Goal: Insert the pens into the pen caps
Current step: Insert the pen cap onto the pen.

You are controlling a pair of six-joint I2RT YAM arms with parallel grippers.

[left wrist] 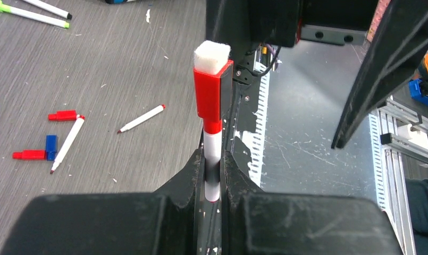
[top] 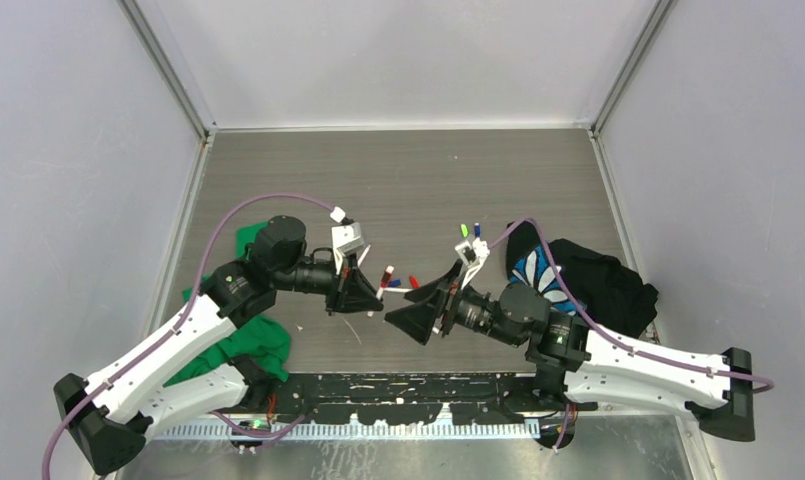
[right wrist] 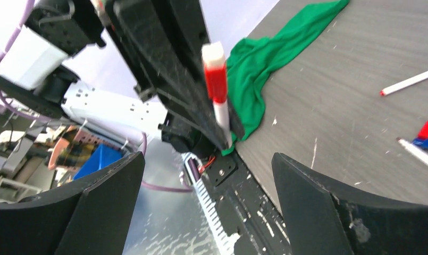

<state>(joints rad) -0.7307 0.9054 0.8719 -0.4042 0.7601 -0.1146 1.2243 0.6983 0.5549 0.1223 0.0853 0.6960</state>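
Note:
My left gripper [left wrist: 213, 155] is shut on a white pen barrel [left wrist: 212, 172] that points up and wears a red cap [left wrist: 211, 90] with a white felt end. In the top view the left gripper [top: 370, 290] holds this capped pen [top: 386, 278] at mid-table. My right gripper [top: 418, 303] is open and empty, facing it from close by. In the right wrist view the capped pen [right wrist: 217, 87] stands between and beyond the wide jaws [right wrist: 207, 157]. On the table lie loose pens [left wrist: 141, 118] [left wrist: 68, 143], red caps [left wrist: 63, 115] [left wrist: 30, 155] and a blue cap [left wrist: 51, 146].
A green cloth [top: 248, 340] lies under the left arm and shows in the right wrist view [right wrist: 265, 53]. A black cloth with a blue pattern [top: 578, 280] lies at the right. More pens with green and blue ends [top: 468, 232] lie behind the right gripper. Metal rail [top: 408, 410] along the near edge.

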